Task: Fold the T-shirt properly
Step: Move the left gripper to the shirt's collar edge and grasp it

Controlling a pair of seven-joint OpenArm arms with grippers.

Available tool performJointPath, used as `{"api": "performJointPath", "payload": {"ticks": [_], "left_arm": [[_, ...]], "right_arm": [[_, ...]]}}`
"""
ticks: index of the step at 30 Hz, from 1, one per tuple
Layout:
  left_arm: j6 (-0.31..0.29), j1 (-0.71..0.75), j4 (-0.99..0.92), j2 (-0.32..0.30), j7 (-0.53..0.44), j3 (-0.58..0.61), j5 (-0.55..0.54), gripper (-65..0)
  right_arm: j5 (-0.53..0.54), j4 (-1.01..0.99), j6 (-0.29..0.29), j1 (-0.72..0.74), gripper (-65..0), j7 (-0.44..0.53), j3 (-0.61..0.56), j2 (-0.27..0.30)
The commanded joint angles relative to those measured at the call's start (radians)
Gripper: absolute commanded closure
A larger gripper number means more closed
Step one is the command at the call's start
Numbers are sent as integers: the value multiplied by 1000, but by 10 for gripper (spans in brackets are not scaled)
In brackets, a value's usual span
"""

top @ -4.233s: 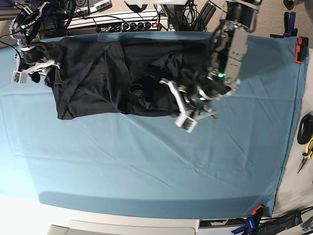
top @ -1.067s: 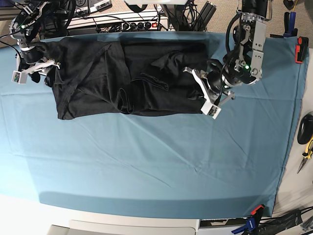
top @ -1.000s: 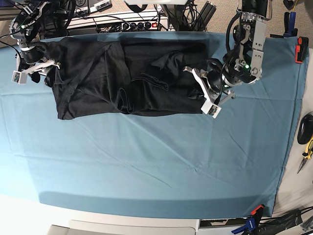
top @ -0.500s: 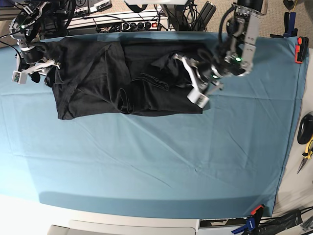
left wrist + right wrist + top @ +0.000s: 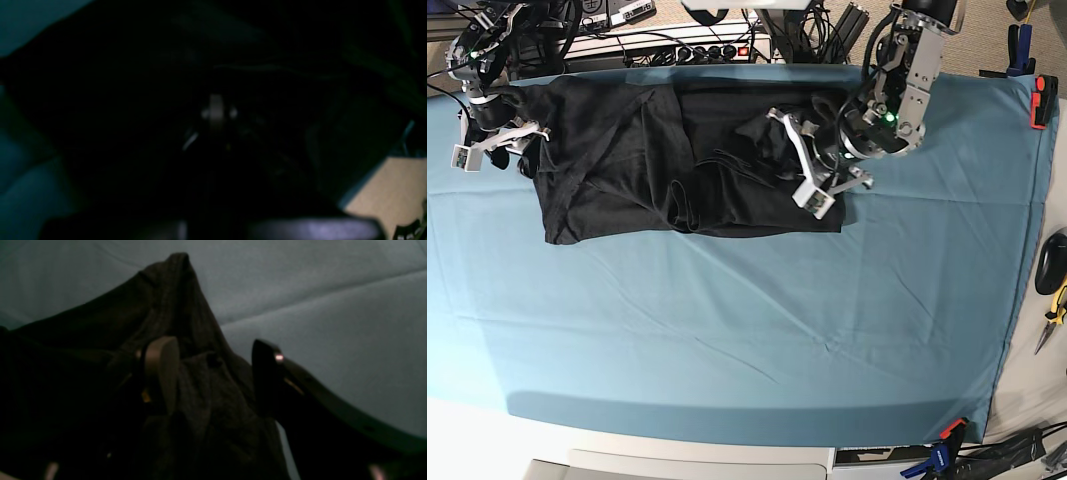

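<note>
The black T-shirt (image 5: 657, 150) lies crumpled along the far edge of the desk, on the teal cloth (image 5: 757, 320). No writing is readable. The left end effector (image 5: 812, 150) is pressed together over its bunched right part. The right end effector (image 5: 213, 373) stands apart well above the shirt's left edge.

I see the teal table cloth (image 5: 727, 330) spread wide and creased, with an orange clamp (image 5: 1043, 100) on its far right edge and a blue-and-orange clamp (image 5: 945, 447) at the near right corner. A power strip (image 5: 712, 48) with a red light sits behind it, yellow-handled pliers (image 5: 1057, 312) off to the right
</note>
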Motion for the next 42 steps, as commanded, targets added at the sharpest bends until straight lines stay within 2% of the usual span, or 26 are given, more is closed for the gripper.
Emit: {"api": "performJointPath", "payload": {"ticks": [1, 13, 22, 24, 29, 35, 42], "left_arm": [[-4, -16, 16, -1, -23, -8, -10, 0], [3, -12, -27, -2, -32, -14, 7, 0], [-8, -12, -31, 0, -10, -12, -106, 0], [-28, -12, -31, 0, 1, -4, -134, 0], [-28, -12, -31, 1, 8, 41, -186, 0], [-146, -11, -31, 8, 34, 103, -289, 0], [-264, 3, -31, 39, 49, 117, -393, 0]], "right_arm": [[13, 13, 5, 3, -348, 29, 6, 16], [14, 13, 5, 3, -348, 30, 6, 16], [13, 13, 4, 3, -348, 31, 6, 16], [14, 13, 5, 3, -348, 31, 6, 16], [13, 13, 5, 3, -348, 31, 6, 16], [13, 13, 5, 3, -348, 31, 6, 16], [13, 13, 5, 3, -348, 31, 6, 16]]}}
